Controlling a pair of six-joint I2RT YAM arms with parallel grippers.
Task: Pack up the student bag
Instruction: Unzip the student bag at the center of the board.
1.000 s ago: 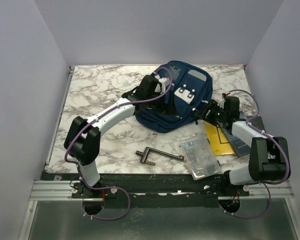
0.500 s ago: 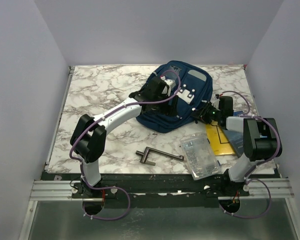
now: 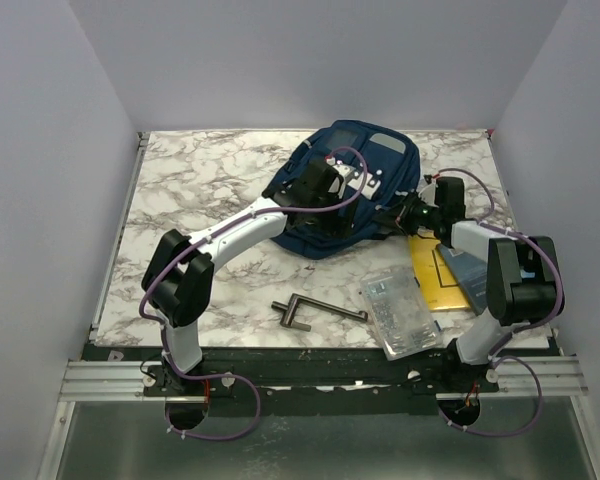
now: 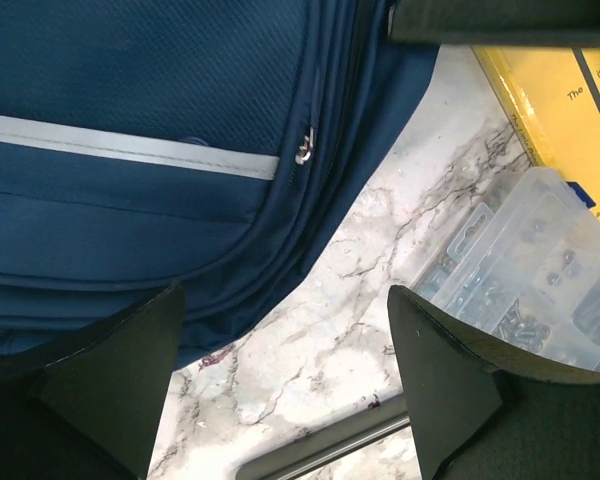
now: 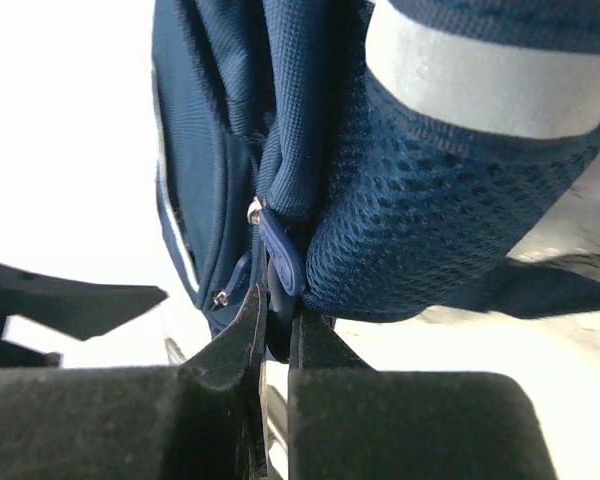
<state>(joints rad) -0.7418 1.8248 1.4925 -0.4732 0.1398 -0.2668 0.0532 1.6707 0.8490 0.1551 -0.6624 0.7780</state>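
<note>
Student bag (image 3: 350, 195) lies flat, its zipper pull (image 5: 280, 262) pinched in the closed right gripper (image 5: 280, 330), apparently for unzipping, while the left gripper (image 4: 280, 300) hovers wide and empty, likely to brace.

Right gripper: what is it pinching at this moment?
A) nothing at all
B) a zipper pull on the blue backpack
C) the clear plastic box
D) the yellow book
B: in the right wrist view, the right gripper is shut on the blue zipper pull that hangs from the student bag.
</note>
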